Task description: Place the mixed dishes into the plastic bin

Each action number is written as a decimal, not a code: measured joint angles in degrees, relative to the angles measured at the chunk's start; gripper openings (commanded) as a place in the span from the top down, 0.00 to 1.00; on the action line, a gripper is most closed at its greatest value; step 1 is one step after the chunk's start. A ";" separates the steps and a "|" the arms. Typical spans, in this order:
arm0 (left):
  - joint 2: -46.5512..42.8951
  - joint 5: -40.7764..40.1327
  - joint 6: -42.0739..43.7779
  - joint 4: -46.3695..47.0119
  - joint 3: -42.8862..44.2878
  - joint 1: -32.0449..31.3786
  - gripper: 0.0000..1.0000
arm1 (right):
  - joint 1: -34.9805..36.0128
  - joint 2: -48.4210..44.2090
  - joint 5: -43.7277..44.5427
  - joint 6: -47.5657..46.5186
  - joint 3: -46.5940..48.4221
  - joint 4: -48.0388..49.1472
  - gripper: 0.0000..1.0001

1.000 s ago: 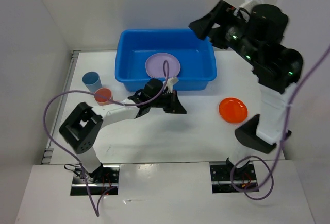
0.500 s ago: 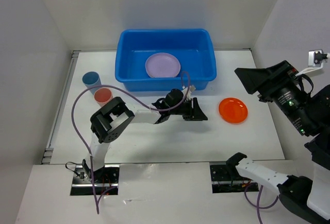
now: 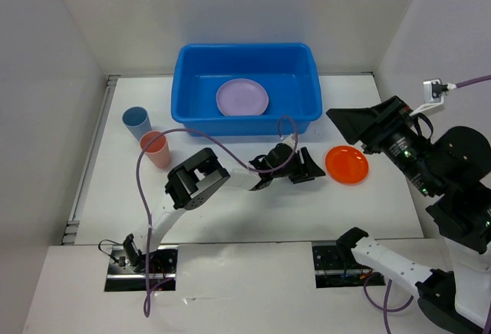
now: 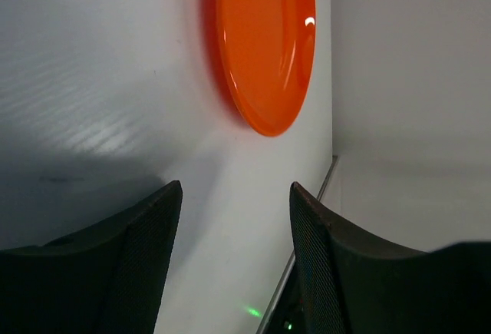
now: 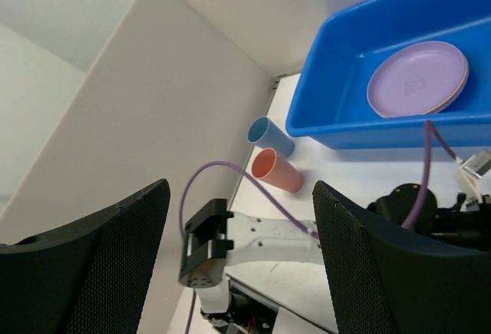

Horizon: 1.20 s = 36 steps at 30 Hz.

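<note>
The blue plastic bin [image 3: 184, 81] stands at the back of the table with a lavender plate [image 3: 242, 97] lying in it. An orange plate [image 3: 347, 164] lies on the table to the bin's front right. My left gripper [image 3: 311, 167] is low over the table just left of that plate, open and empty, and the orange plate [image 4: 265, 42] shows ahead of its gripper [image 4: 234, 188]. A light blue cup [image 3: 137, 123] and a salmon cup [image 3: 156, 149] stand left of the bin. My right gripper [image 3: 347, 123] hangs high at the right, open and empty.
From the right wrist view I see the bin [image 5: 345, 123], the lavender plate [image 5: 418, 78], the blue cup [image 5: 270, 136] and the salmon cup [image 5: 278, 170] far below the right gripper [image 5: 242, 188]. White walls close the table at the left, back and right. A purple cable [image 3: 192, 130] arcs over the left arm.
The left gripper has opened and reached rightward along the table to just beside the orange plate. The right arm has swung from above the bin to the right side.
</note>
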 measured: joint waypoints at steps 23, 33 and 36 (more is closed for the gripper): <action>13.09 -6.45 -6.23 -3.80 18.97 -0.59 0.64 | 0.13 -4.83 -1.53 1.29 -3.32 3.32 0.20; 16.98 -6.49 -6.29 -8.55 26.14 -1.11 1.00 | 1.03 -5.64 -0.37 1.29 -3.32 3.30 0.20; 16.94 -6.45 -5.86 -8.90 26.23 -1.16 1.00 | 1.05 -5.64 -0.09 1.29 -3.23 3.23 0.20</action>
